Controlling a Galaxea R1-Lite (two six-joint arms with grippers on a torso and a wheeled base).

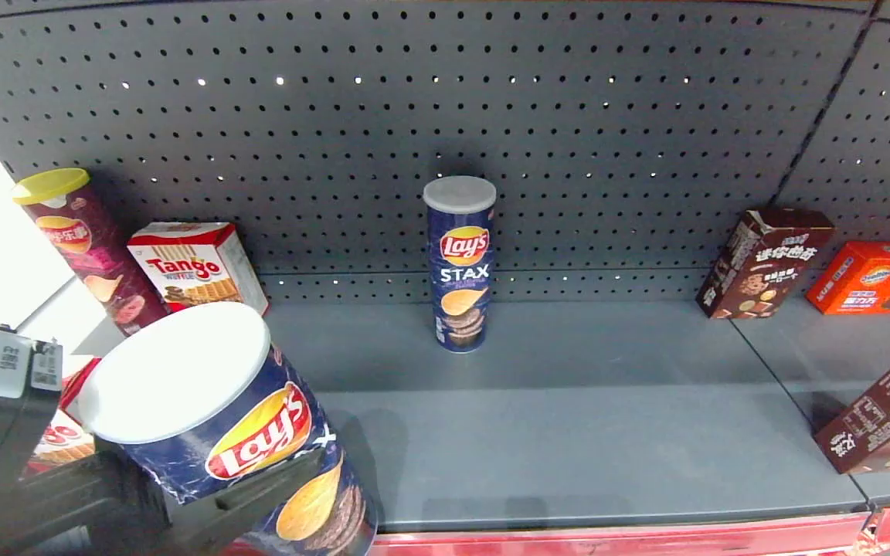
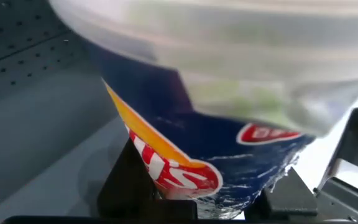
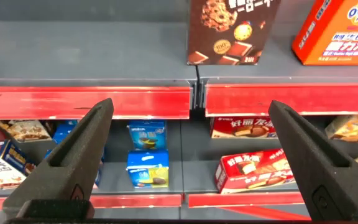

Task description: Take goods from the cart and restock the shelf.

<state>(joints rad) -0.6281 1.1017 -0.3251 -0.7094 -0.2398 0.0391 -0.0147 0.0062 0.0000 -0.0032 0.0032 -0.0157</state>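
Note:
My left gripper (image 1: 198,486) is shut on a dark blue chips can (image 1: 221,417) with a white lid, held tilted over the front left of the grey shelf (image 1: 568,432). In the left wrist view the can (image 2: 229,143) sits between the black fingers (image 2: 129,186). A second, matching can (image 1: 460,262) stands upright at the back middle of the shelf, against the pegboard. My right gripper (image 3: 191,155) is open with nothing between its fingers, in front of the red shelf edges (image 3: 86,102) and lower shelves.
At the back left lean a maroon can with a yellow lid (image 1: 82,247) and a wafer box (image 1: 198,266). On the right are a brown cookie box (image 1: 762,262), an orange box (image 1: 878,278) and another brown box (image 1: 885,417). Lower shelves hold several boxes (image 3: 148,168).

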